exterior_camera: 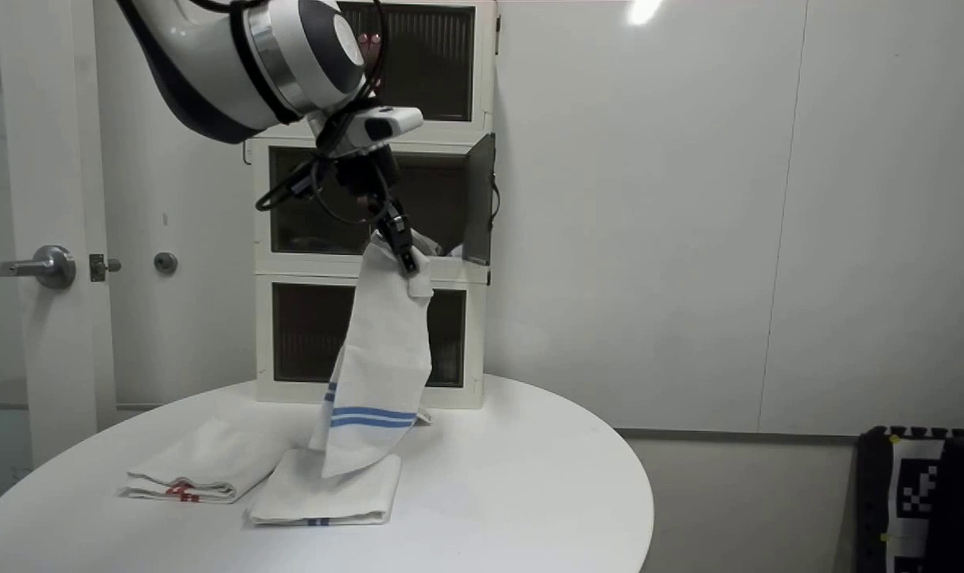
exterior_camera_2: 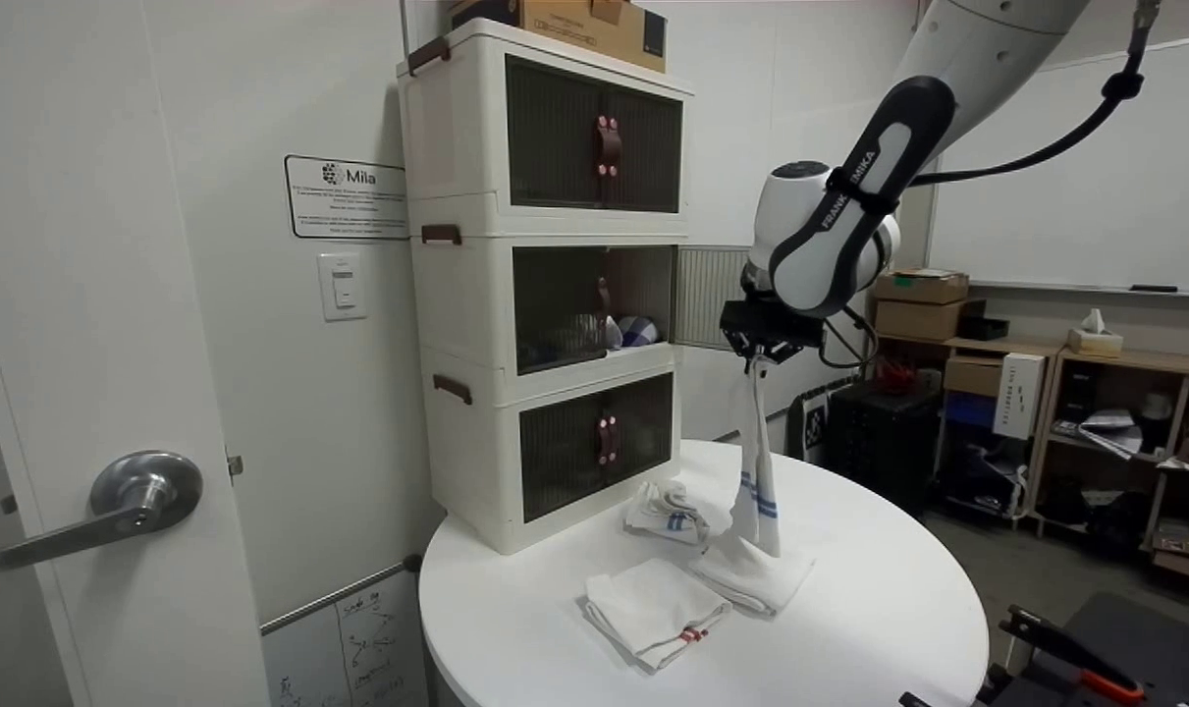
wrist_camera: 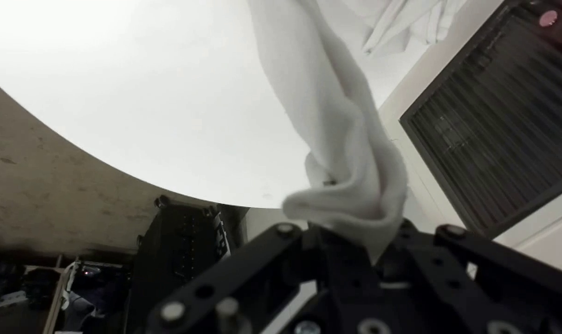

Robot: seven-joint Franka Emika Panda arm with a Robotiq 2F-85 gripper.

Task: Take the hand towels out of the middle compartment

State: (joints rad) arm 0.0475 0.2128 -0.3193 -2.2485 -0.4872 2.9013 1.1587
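One hand towel (exterior_camera: 386,350) pinched in my gripper (exterior_camera: 408,264)

In an exterior view, my fingers are pressed together on the upper part of the towel. The cloth hangs in long folds, with paired blue stripes near its lower end. Along this line of sight, that end overlaps a folded towel with dark blue marks (exterior_camera: 322,493) lying on the white table (exterior_camera: 521,493). Just beside it lies a folded towel with red marks (exterior_camera: 219,461). Behind my arm (exterior_camera: 203,72), the middle compartment (exterior_camera: 306,263) of the cabinet (exterior_camera: 474,342) has its door (exterior_camera: 479,199) swung outward.

In an exterior view, the held towel hangs outside the compartment, above the table. Whether its lower end touches the folded cloth beneath, I cannot tell. A crumpled blue-striped towel (exterior_camera_2: 665,511) lies near the cabinet's bottom tier. A blue-and-white checked item (exterior_camera_2: 639,331) rests inside the middle compartment, near the opening.

In the wrist view, my gripper enters from the bottom edge. Bunched cloth covers my fingertips, and the held towel runs from there toward the top edge. White folds show at upper right, near a ribbed dark panel (wrist_camera: 503,120).
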